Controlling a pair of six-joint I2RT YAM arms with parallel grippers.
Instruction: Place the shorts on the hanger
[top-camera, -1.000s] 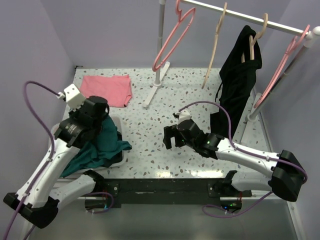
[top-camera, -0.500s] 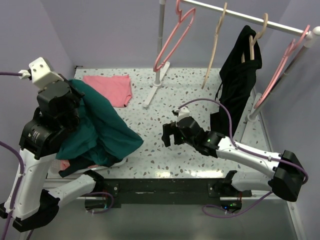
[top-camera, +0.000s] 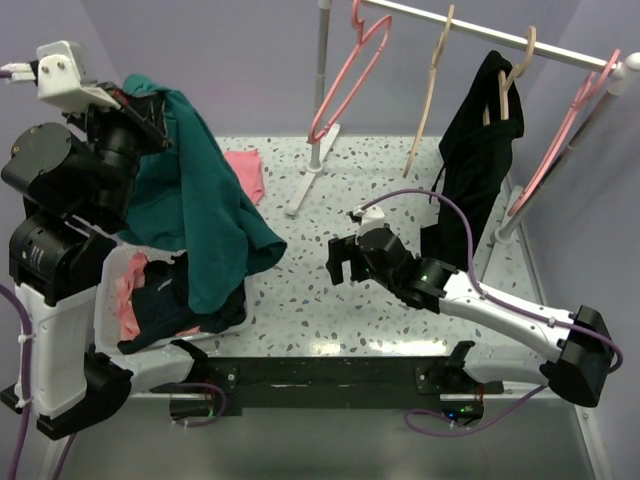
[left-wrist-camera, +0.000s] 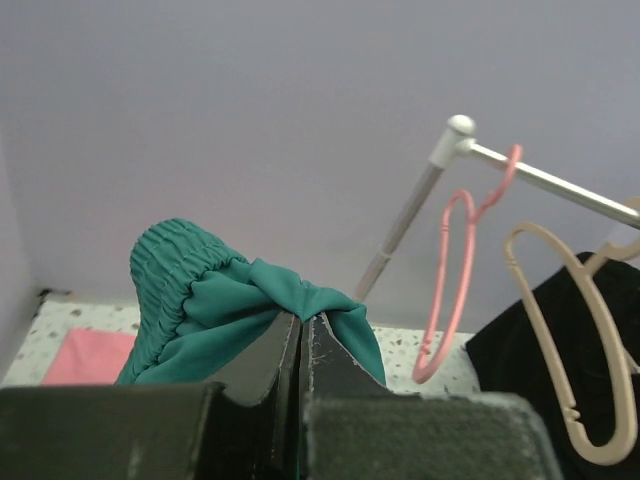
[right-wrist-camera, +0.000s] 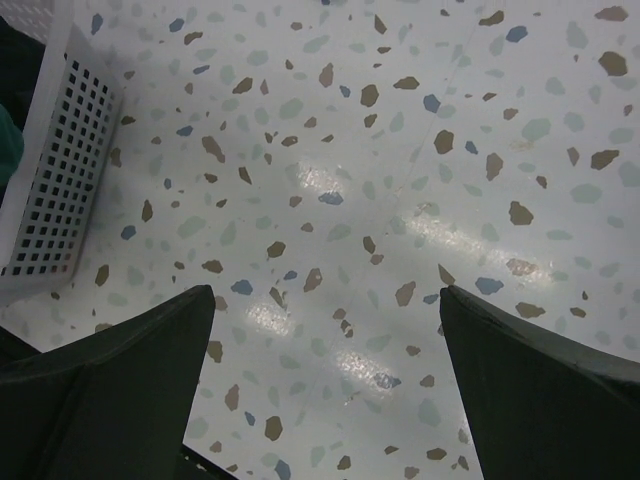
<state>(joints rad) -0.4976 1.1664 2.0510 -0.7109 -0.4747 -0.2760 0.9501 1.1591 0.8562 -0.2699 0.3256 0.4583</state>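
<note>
The dark teal-green shorts (top-camera: 205, 205) hang from my left gripper (top-camera: 148, 97), which is raised high at the far left and shut on their top edge. In the left wrist view the jaws (left-wrist-camera: 300, 320) are pressed together on the fabric, with the gathered waistband (left-wrist-camera: 170, 270) bunched to the left. The drawstring is hidden. A salmon-pink hanger (top-camera: 345, 85) hangs on the rail at the back, also visible in the left wrist view (left-wrist-camera: 452, 290). My right gripper (top-camera: 340, 266) is open and empty, low over the speckled table (right-wrist-camera: 325, 292) at mid-table.
A white basket (top-camera: 108, 292) with pink and dark clothes sits under the shorts; its wall shows in the right wrist view (right-wrist-camera: 60, 190). A flat pink cloth (top-camera: 248, 172) lies behind. Tan hangers (top-camera: 432, 90), a black garment (top-camera: 480, 165), a second pink hanger (top-camera: 560, 140) and the rack post (top-camera: 318, 100) stand at the back.
My left arm has lifted the shorts up out of the basket to well above the table at the far left. The right gripper has barely moved.
</note>
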